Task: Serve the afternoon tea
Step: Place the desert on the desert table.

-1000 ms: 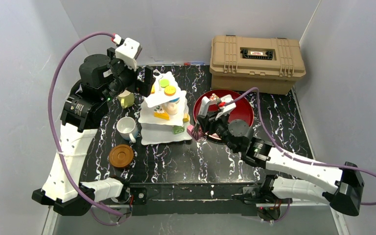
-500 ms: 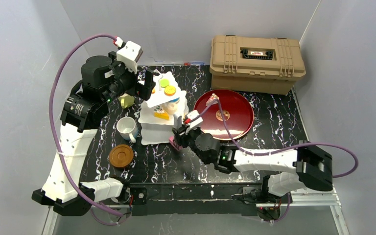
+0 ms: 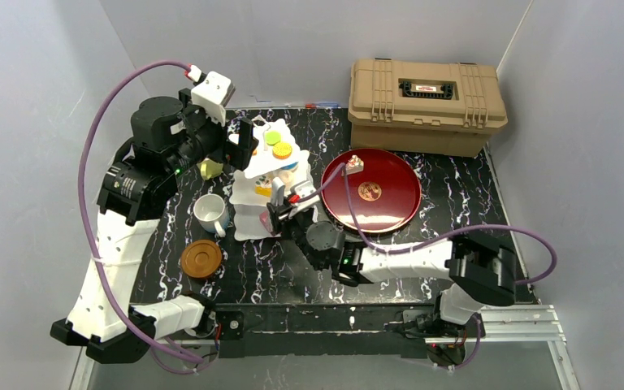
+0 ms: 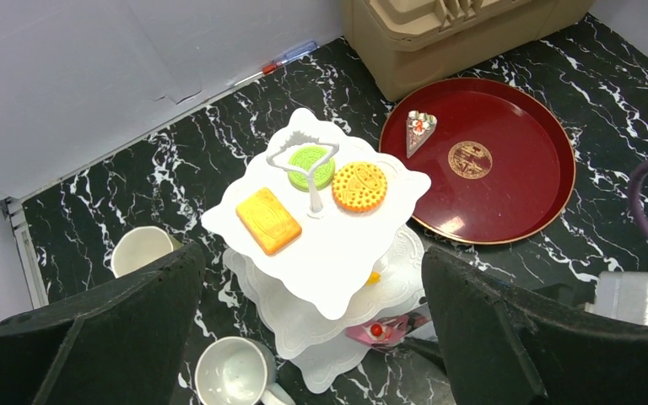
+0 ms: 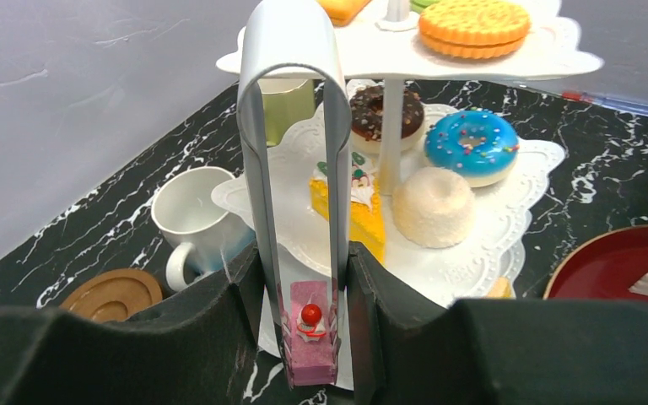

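The white three-tier cake stand [image 3: 253, 191] carries toy pastries; its top tier [image 4: 329, 270] holds three biscuits. My right gripper [image 3: 280, 213] is shut on silver tongs [image 5: 253, 169], and the tongs pinch a pink cake slice with a red cherry [image 5: 308, 346] at the front edge of the stand's bottom tier [image 4: 380, 331]. My left gripper [image 3: 240, 142] hovers open and empty above the stand [image 4: 312, 257]. A white mug [image 3: 210, 211], a yellow-green mug [image 3: 209, 167] and a brown coaster [image 3: 201, 257] sit left of the stand.
A red round tray [image 3: 390, 203] right of the stand holds one cake wedge [image 3: 355, 163]. The tan ribbed case [image 3: 426, 101] stands at the back right. The right arm lies low across the front of the table.
My right gripper has swung left from the red tray to the front of the stand's bottom tier, carrying the tongs and pink slice. The left gripper has barely moved.
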You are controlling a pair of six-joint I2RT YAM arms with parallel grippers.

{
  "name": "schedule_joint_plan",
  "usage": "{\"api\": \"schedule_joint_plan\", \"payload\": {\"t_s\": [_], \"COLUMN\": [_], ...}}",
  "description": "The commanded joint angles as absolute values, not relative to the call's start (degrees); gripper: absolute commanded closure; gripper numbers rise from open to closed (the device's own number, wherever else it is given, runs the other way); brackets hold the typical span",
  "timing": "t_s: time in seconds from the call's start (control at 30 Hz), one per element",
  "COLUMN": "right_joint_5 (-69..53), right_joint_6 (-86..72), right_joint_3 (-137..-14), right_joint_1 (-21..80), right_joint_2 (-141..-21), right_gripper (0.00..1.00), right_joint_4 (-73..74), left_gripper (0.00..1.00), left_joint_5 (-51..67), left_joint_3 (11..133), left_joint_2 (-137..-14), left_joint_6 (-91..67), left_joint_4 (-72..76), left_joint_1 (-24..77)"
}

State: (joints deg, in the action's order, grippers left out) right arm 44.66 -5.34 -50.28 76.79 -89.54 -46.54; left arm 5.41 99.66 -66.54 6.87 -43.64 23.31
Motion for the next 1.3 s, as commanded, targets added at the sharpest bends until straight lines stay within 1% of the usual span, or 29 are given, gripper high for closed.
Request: {"api": "schedule_joint_plan", "payload": {"t_s": [0.0,0.17,0.67,0.9,1.2,1.27], "right_joint_5": [45.3,45.5,47.7,49.0,50.4,50.2], "right_joint_6": [-4.4,-2.9,5.5,7.2,4.6,3.7], "right_joint_3": [-55.0,-57.7,-59.1,-60.5,-61.9,-61.4], "right_joint_1": [77.3,78.3,80.3,79.9,78.7,78.7], "right_joint_2": [-93.5,-98.1,-107.7,-110.6,-112.2,-112.3], "right_gripper": [0.99,0.99,0.99,0.99,0.98,0.93], "right_joint_4": [-56.2,-59.6,-73.0,-75.4,-75.2,-74.6], "left_gripper": [0.01,0.01,0.01,0.01,0.01,0.01], "left_joint_5": [6.6,7.2,9.5,9.9,10.4,10.4], "left_joint_3": [98.8,98.9,98.1,97.5,96.8,96.6], "left_joint_2": [-65.1,-65.1,-65.0,-64.6,-64.4,-64.2], "left_joint_6": [7.2,8.0,8.4,9.1,8.7,8.7], "left_joint_4": [-42.5,-42.1,-42.0,-42.0,-41.7,-41.6], "left_joint_1": [23.0,22.9,22.9,23.0,22.9,23.0]}}
